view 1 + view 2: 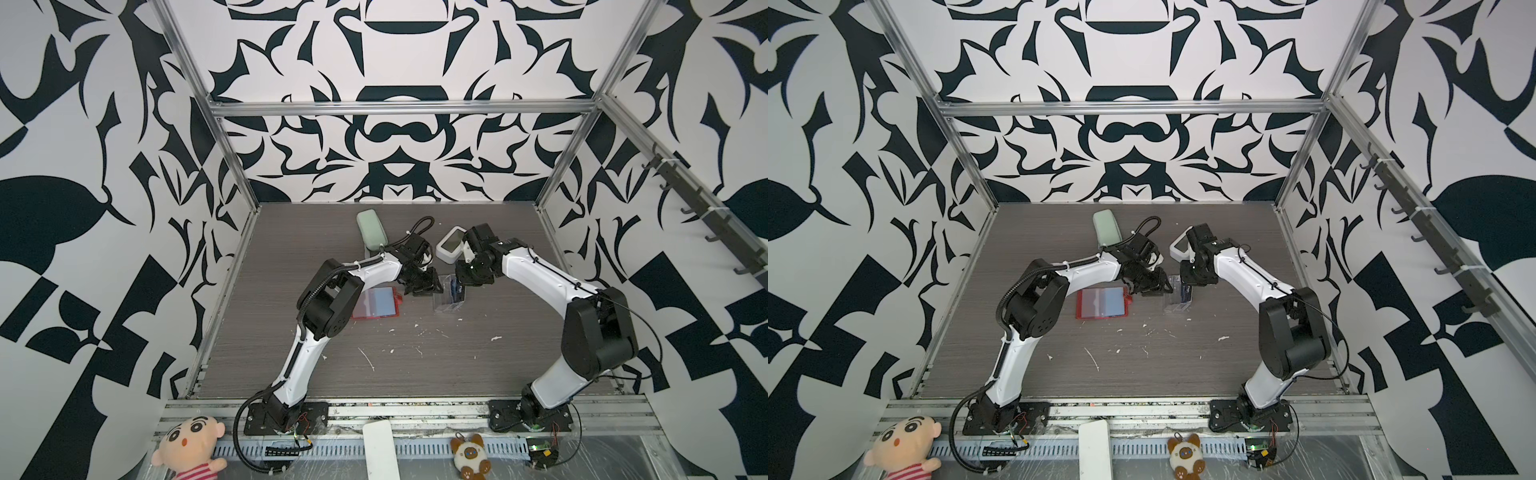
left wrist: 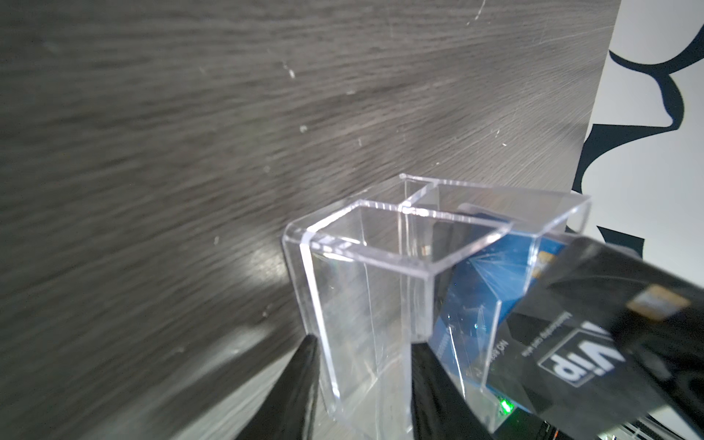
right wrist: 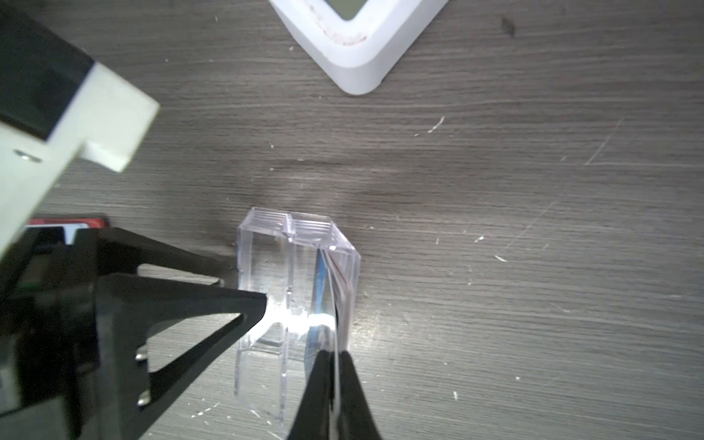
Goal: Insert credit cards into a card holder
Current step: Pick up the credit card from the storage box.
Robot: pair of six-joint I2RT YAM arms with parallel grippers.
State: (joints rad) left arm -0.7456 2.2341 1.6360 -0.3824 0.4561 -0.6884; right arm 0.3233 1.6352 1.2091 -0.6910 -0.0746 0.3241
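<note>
black "vip" card (image 2: 594, 343) tight in right gripper (image 3: 337, 356); left gripper (image 2: 365, 343) snug on clear stand (image 2: 343, 297)

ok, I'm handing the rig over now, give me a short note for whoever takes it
Left tool: clamped on the stand.
Right tool: shut on the VIP card, tilted at the stand.
Holder: open flat on the table by the left arm; no card in it yet.
Done: none yet, it seems.
Left: sleeve the VIP card, then the other cards in the stand.
</note>
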